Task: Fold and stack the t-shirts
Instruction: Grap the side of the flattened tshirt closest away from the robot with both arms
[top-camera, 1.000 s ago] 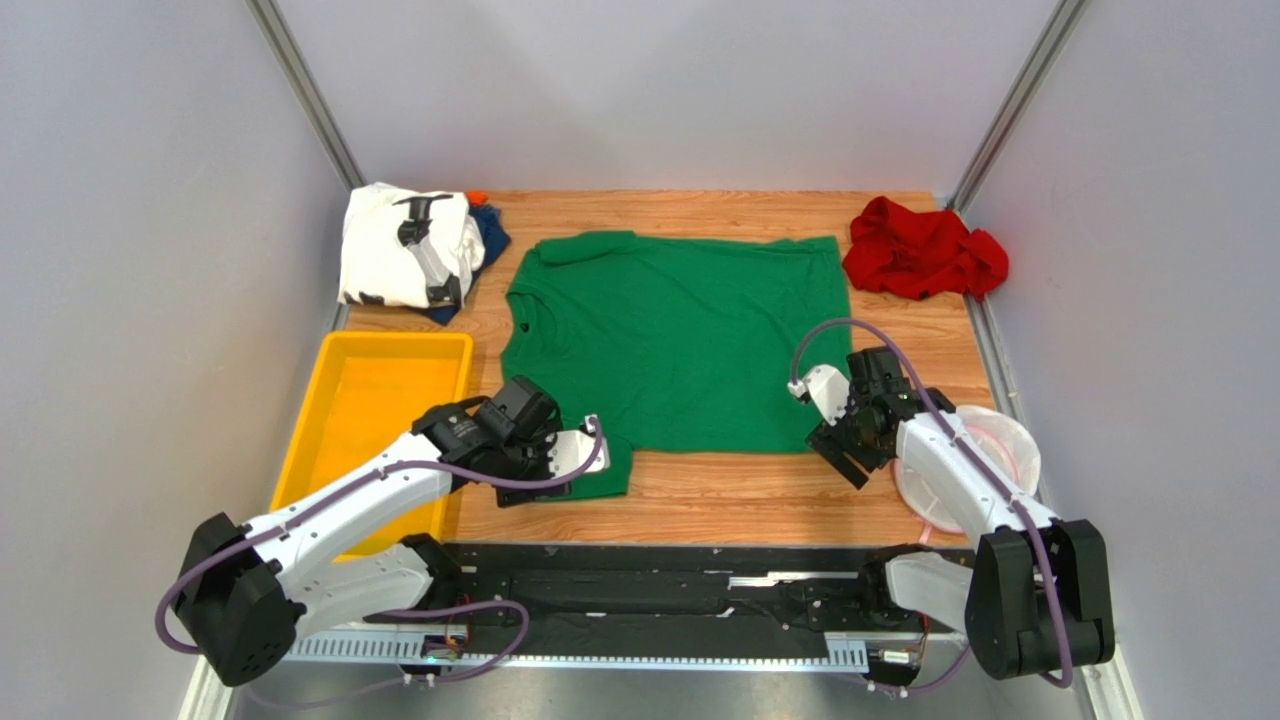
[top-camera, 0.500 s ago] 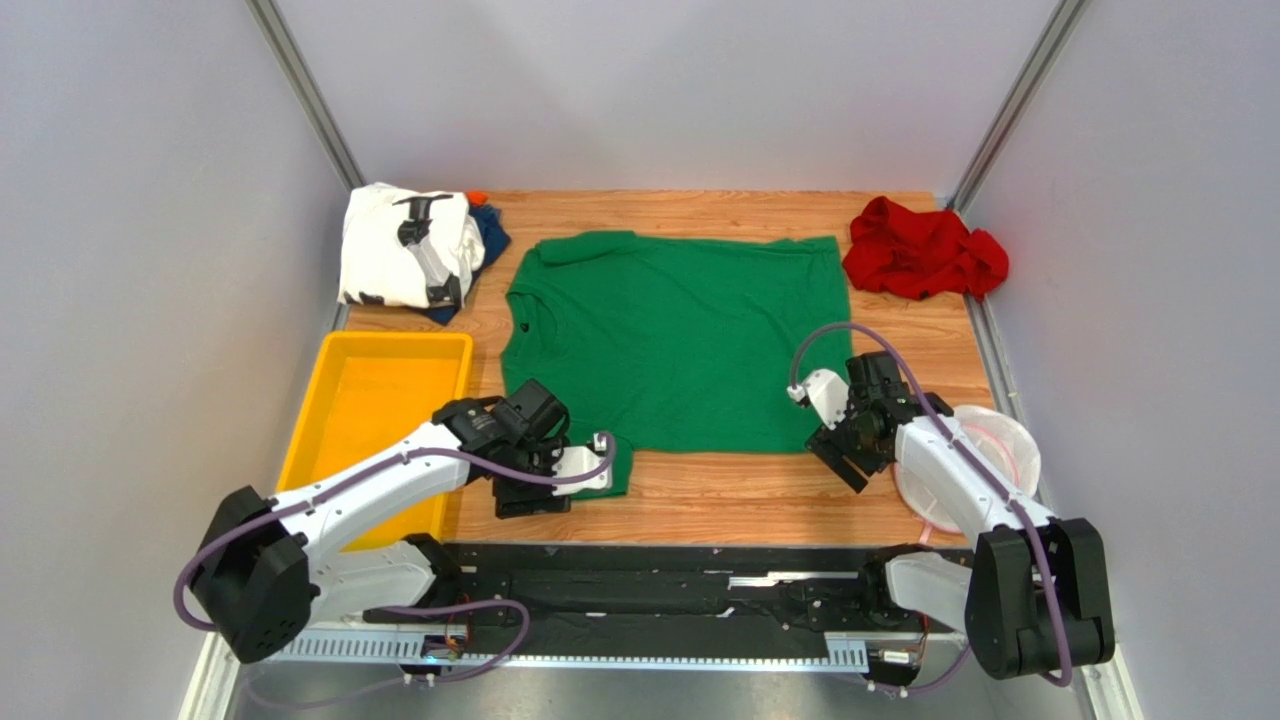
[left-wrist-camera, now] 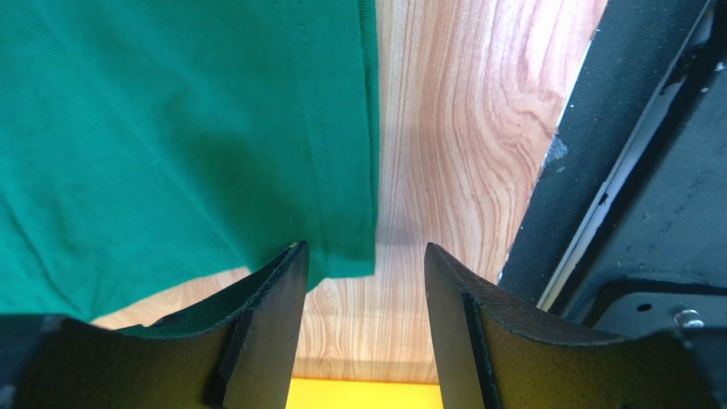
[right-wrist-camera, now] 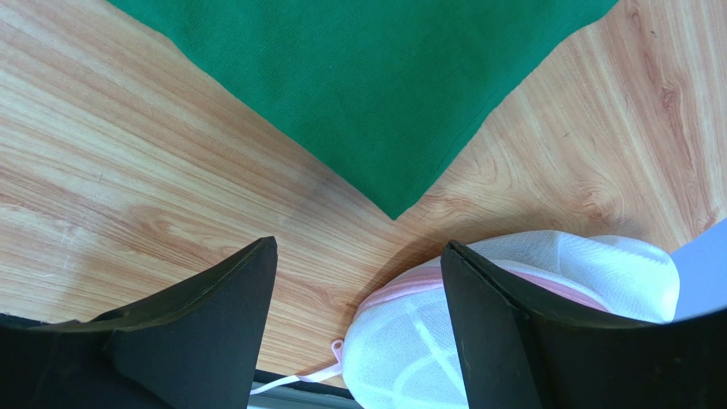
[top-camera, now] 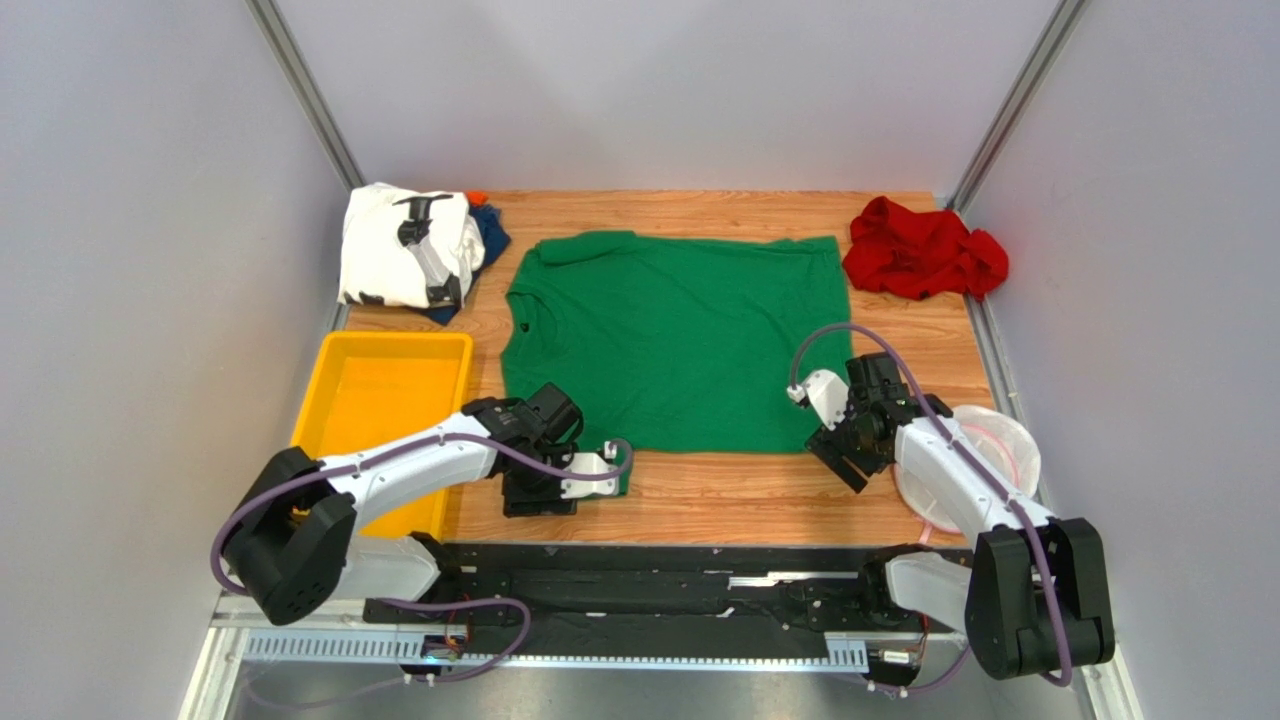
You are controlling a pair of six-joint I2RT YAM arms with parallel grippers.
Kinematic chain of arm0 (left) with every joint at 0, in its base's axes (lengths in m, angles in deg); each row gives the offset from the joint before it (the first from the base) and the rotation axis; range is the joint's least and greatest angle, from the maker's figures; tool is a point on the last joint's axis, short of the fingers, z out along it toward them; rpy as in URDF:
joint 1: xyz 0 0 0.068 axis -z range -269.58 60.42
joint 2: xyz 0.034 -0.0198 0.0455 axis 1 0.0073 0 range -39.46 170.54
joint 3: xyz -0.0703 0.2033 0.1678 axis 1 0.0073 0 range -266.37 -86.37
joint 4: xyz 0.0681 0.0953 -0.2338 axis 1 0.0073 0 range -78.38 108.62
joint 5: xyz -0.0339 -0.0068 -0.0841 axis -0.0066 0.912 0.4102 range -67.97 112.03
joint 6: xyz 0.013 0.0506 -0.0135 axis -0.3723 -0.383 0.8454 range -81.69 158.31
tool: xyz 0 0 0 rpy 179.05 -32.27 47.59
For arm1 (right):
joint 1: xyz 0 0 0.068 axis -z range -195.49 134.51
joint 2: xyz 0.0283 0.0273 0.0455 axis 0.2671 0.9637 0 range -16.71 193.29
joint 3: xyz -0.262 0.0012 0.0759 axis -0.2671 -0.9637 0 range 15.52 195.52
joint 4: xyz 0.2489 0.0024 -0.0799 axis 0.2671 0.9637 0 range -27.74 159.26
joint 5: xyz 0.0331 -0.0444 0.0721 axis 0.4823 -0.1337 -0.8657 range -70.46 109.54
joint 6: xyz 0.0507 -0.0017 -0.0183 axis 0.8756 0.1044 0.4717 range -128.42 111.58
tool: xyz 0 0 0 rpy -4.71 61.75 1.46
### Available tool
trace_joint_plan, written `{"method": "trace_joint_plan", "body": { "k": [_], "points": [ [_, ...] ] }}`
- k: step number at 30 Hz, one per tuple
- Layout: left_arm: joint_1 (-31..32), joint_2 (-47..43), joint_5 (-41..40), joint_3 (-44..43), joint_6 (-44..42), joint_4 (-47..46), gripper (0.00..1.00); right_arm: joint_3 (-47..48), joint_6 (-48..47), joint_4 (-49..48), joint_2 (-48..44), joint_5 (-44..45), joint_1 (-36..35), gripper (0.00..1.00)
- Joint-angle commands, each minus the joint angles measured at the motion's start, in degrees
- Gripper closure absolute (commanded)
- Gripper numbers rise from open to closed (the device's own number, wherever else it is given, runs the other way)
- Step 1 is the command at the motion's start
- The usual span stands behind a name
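A bright green t-shirt (top-camera: 676, 338) lies spread flat mid-table. My left gripper (top-camera: 607, 468) hangs low over its near left corner, jaws open. In the left wrist view that green corner (left-wrist-camera: 171, 128) ends right between the fingertips of the left gripper (left-wrist-camera: 363, 256), ungripped. My right gripper (top-camera: 839, 440) is open beside the shirt's near right corner. The right wrist view shows this gripper (right-wrist-camera: 358, 247) over bare wood, just short of the green tip (right-wrist-camera: 384, 111). A white printed t-shirt (top-camera: 394, 248) lies on a dark blue one (top-camera: 490, 240) at back left. A red t-shirt (top-camera: 920, 252) is crumpled at back right.
A yellow tray (top-camera: 376, 405) stands left of my left arm, its edge (left-wrist-camera: 367, 394) beside the left jaws. A white-and-pink mesh basket (top-camera: 1004, 447) sits at the right edge, close under my right gripper's right finger (right-wrist-camera: 546, 290). The black base rail (top-camera: 676, 578) runs along the near edge.
My left gripper has come down at the shirt's near left corner, starting to close. The right arm has not moved.
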Motion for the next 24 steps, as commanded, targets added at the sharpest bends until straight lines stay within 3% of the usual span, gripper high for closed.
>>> {"method": "trace_joint_plan", "body": {
  "k": [1,6,13,18,19,24],
  "points": [
    [0.28,1.71,-0.08,0.8,-1.67,-3.13,0.39,-0.77,0.02,-2.1,-1.05,-0.1,-0.1,0.25],
    [0.11,3.12,-0.79,1.85,-2.11,-4.45,0.41,-0.69,0.02,-2.27,-1.13,-0.1,-0.1,0.25],
    [0.11,3.21,-1.58,1.77,-1.49,-4.8,0.76,-0.77,0.02,-2.01,-1.57,-0.1,-0.1,0.25],
    [0.1,3.39,-1.76,1.85,-0.79,-4.72,0.91,-0.07,0.02,-1.05,-2.36,0.17,-0.1,0.26],
    [0.19,3.47,-2.02,1.85,-0.79,-4.63,1.0,0.02,0.02,-0.87,-2.71,0.17,-0.1,0.26],
    [0.1,3.21,-2.72,1.94,0.18,-4.54,1.0,0.46,-0.24,0.71,-4.21,-0.45,-0.01,0.26]
  ]
}}
